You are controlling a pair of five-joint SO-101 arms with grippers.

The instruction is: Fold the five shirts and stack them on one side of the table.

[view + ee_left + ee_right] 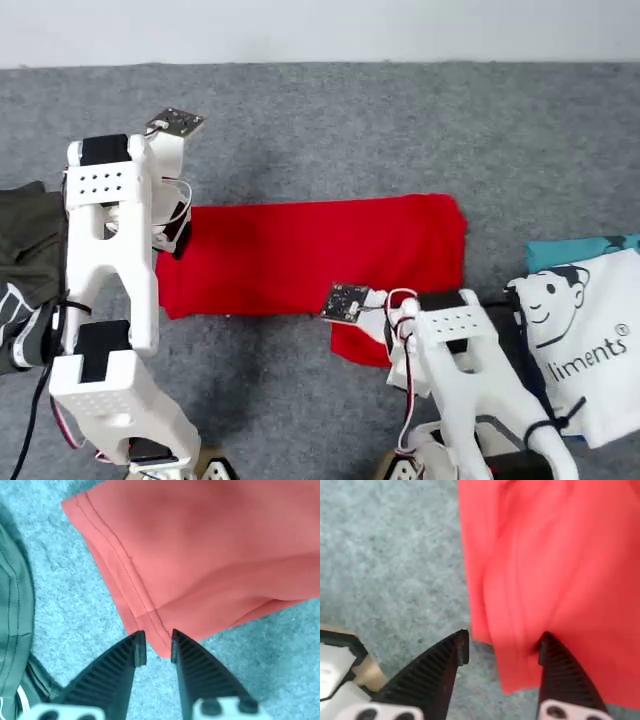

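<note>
On the counter (400,120) we poise the empty left end effector (154,647), barely open, and right end effector (502,650), partly open, to pinch the red shirt (310,250)

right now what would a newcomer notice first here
The red shirt stands out, lying as a long band across the middle of the grey table. The left claw sits at its corner beside a dark shirt, and the right claw straddles its near edge, open. At the table's right edge a printed white shirt lies on a teal shirt.
</note>
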